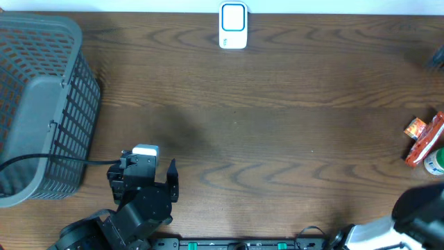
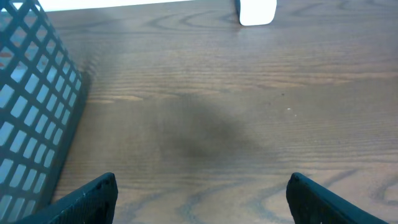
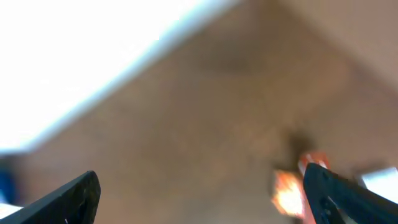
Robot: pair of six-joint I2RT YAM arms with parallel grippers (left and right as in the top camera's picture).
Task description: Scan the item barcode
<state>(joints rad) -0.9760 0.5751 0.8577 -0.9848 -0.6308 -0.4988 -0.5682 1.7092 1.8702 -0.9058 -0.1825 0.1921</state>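
**deskwatcher:** Jaws first: both sets are spread wide with nothing in them. The left gripper (image 2: 202, 182) hangs over bare table (image 1: 277, 104), on the robot's side of the scanner (image 1: 233, 26) and a bit to its left. The right gripper (image 3: 202, 174) is also gaping and empty, way out to the scanner's right.

**solderfan:** So where's the thing it's meant to scan?

**deskwatcher:** It's a red-orange packet (image 1: 424, 139) lying far to the right of the scanner, nearer the robot and almost at the table's side edge. A green-and-white thing (image 1: 436, 163) sits just beside it. The right wrist view is a blur, but there's an orange smear close by one finger, not between the two. I can't spot a barcode from here. The scanner stands at the far edge, roughly in the middle, and a basket (image 1: 41, 104) sits well off to its left.

**solderfan:** What's your bet on how it goes wrong?

**deskwatcher:** Honestly, the edge. The packet is so close to it that a finger landing on top instead of around it could shove it off the table, or knock the neighbour along with it. The wrapper looks crinkly too, so a shallow pinch might slip partway over to the scanner. And if it's grabbed code-side down, the scanner just sees plain wrapper and nothing beeps.
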